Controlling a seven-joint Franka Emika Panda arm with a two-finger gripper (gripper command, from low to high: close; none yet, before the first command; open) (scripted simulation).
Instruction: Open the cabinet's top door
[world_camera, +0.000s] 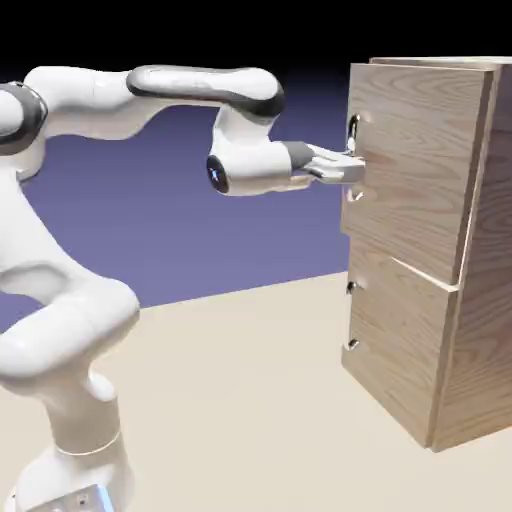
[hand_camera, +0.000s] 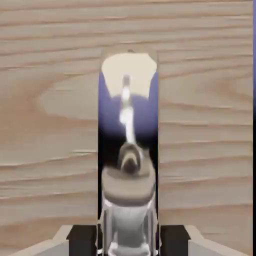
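From where I sit, the contact itself is the hard part to read. In the exterior view the gripper (world_camera: 352, 168) reaches level against the top door (world_camera: 410, 170), and its tips cover the middle of the handle (world_camera: 354, 130), so only the handle's upper end and a bit of its lower mount show. The cabinet (world_camera: 470, 330) is cut off at the picture's right edge, and I can't see its far side. The arm's base is cropped at the lower left.

The hand view is almost filled by wood grain of the top door (hand_camera: 50, 125). Down the middle runs the mirror-bright handle (hand_camera: 128, 125), and its surface only gives back reflections of the backdrop, the surface and the hand, so its true outline is hard to make out. The fingers (hand_camera: 82, 240) show as dark pads at the bottom edge, one on each side of the handle, pressed up to it with no gap I can see. I read them as clamped on the handle.

The cabinet stands on the pale surface (world_camera: 230, 400) toward its right edge. The top door lies flush with the cabinet's front, not swung out. The lower door (world_camera: 395, 340) sits shut beneath it, with its dark handle mounts untouched.
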